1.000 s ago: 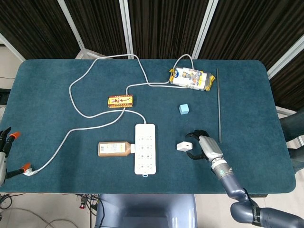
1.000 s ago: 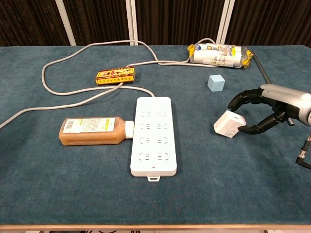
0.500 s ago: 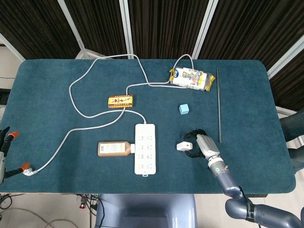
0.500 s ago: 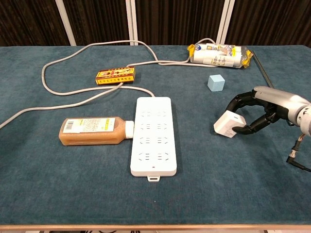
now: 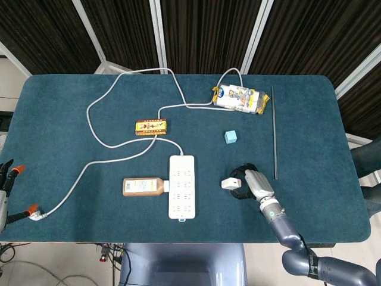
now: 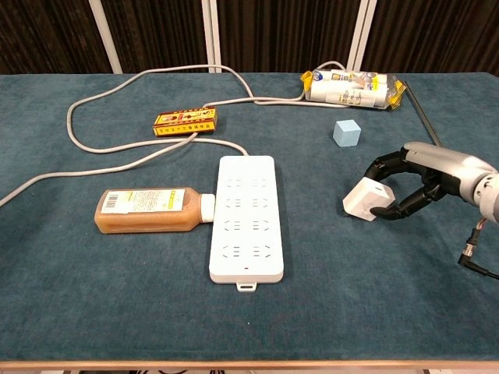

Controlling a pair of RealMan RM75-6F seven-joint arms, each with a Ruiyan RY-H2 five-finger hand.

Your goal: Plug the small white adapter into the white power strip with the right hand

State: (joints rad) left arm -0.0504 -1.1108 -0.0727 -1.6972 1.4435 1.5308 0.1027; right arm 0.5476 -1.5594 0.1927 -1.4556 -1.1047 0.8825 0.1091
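Currently your right hand (image 6: 409, 183) cups the adapter (image 6: 366, 200), fingers curled around it, firm grip unclear. It lies on the table at 3 o'clock of the strip (image 6: 245, 216), ready for lifting.

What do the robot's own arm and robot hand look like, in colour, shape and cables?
The right robot hand has black fingers and a smooth silver-grey back shell. Behind it comes a silver wrist ring with a small green mark, then a rounded blue-grey arm. A thin black cable hangs under the wrist.
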